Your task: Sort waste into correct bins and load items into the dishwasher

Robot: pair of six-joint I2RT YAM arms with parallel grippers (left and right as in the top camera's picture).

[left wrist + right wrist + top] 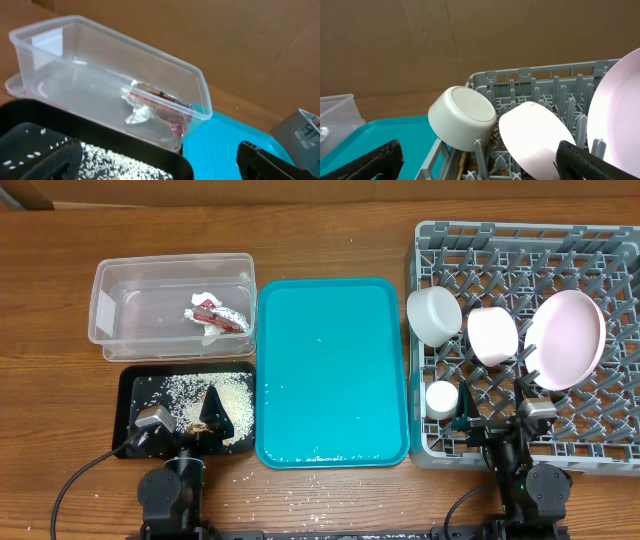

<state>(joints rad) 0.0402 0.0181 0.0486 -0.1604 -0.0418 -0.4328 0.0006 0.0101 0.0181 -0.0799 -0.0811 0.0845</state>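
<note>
The clear tub point(170, 305) at the back left holds the red-and-silver wrapper point(218, 315) and white tissue point(205, 298); both also show in the left wrist view point(160, 102). The black tray point(140, 395) holds rice grains point(185, 388) and brown scraps point(210, 418). The grey rack point(520, 255) on the right holds the grey-white bowl point(433, 315), the pink bowl point(492, 335), the pale plate point(567, 338) on edge and the white cup point(440, 397). My left gripper point(185, 432) point(160, 167) is open and empty over the black tray's front. My right gripper point(497, 425) point(480, 167) is open and empty at the rack's front edge.
A large teal tray point(333, 370) lies between the bins and the rack, with a few rice grains on it. Loose rice grains point(300, 478) lie on the wooden table in front of it. Both arm bases stand at the near edge.
</note>
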